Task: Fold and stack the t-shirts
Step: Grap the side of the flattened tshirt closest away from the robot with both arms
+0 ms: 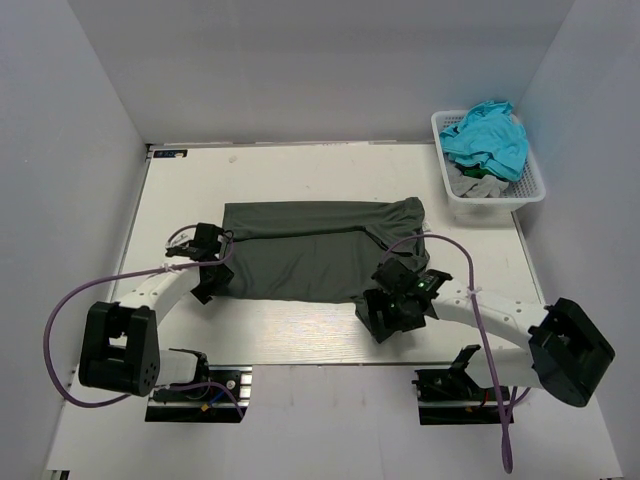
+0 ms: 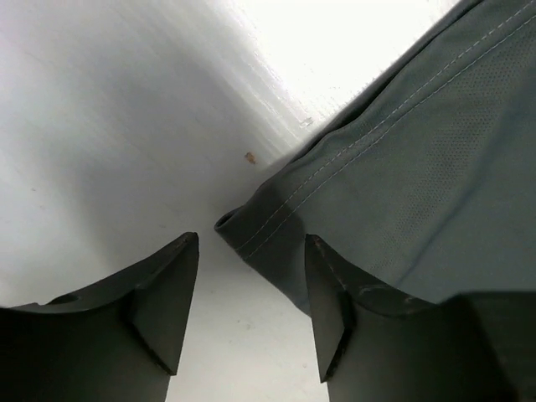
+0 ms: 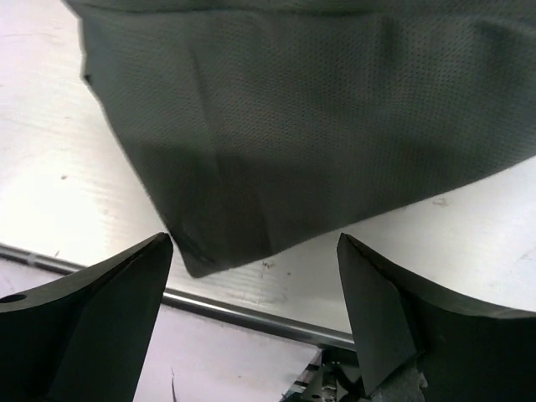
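Dark grey t-shirt (image 1: 310,255) spread mid-table (image 1: 300,335), folding judged barely begun. Left tool (image 2: 249,251) spread across left hem corner, right tool (image 3: 255,243) spread at near-right corner. Other tees (image 1: 487,140) left in far-right basket (image 1: 532,192); nothing stacked.

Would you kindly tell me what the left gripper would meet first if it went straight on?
Probably the hemmed corner of the dark grey t-shirt, just ahead of the left gripper; depth is unclear.

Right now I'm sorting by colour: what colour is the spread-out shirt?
The shirt is dark charcoal grey; top external view.
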`<state>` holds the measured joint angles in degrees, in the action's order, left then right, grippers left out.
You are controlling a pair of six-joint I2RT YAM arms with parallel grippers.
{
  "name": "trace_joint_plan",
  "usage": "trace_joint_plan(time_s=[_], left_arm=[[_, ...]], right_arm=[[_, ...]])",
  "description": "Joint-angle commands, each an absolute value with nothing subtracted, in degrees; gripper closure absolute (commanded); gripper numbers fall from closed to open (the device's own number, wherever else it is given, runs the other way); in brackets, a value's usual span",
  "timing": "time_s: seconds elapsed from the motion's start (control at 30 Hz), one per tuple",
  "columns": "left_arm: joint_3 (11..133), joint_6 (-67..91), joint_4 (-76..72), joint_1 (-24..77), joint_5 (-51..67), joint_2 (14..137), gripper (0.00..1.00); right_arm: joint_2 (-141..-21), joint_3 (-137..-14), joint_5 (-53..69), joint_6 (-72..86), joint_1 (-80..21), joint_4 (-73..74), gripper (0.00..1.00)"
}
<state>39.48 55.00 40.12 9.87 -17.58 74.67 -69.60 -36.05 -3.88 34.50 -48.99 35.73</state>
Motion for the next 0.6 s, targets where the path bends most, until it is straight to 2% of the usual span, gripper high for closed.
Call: trace_joint_plan(time_s=[0.0,0.07,0.1,0.2,0.23,0.27,0.3,0.33,0.37,0.4,0.53,0.57], left_arm=[[37.80,55.55,35.77,9.84,-18.37,73.92,0.37],[37.27,55.55,34.46,9.84,-17.85,73.92,0.42],[37.27,55.55,34.45,9.84,-17.84,73.92,0.45],[36.22,55.02,32.00,9.84,-17.06,73.92,0.52],[36.21,55.02,31.21,9.84,-17.05,74.53,0.54],[36.21,55.02,30.16,9.84,-16.53,74.53,0.60],[36.21,55.02,30.15,9.84,-16.00,75.23,0.71],[36.21,55.02,30.15,9.84,-16.00,75.23,0.77],[36.21,55.02,30.15,9.84,-16.00,75.93,0.85],[36.21,55.02,30.84,9.84,-16.00,75.94,0.98],[36.74,55.02,31.90,9.84,-17.05,76.55,1.00],[36.74,55.02,31.90,9.84,-17.05,75.94,1.00]], right_arm=[[-71.71,-34.98,-4.93,36.65,-49.83,31.91,0.16],[-73.21,-34.63,-4.57,37.00,-50.18,31.11,0.20],[-73.56,-34.72,-4.57,37.52,-50.19,31.03,0.26],[-72.95,-34.19,-5.45,39.11,-50.45,31.90,0.36],[-72.51,-34.10,-6.32,40.33,-50.36,32.43,0.44],[-71.47,-34.10,-6.42,40.69,-50.36,32.95,0.48],[-71.19,-34.10,-6.59,40.87,-50.36,33.05,0.54],[-71.02,-34.28,-6.50,41.22,-50.27,33.48,0.62],[-70.41,-34.19,-6.50,41.22,-50.27,33.75,0.67],[-70.23,-34.62,-6.16,41.22,-50.36,33.92,0.73],[-69.00,-34.98,-5.19,41.31,-50.36,34.19,0.98],[-69.17,-34.98,-4.84,41.22,-50.19,34.36,1.00]])
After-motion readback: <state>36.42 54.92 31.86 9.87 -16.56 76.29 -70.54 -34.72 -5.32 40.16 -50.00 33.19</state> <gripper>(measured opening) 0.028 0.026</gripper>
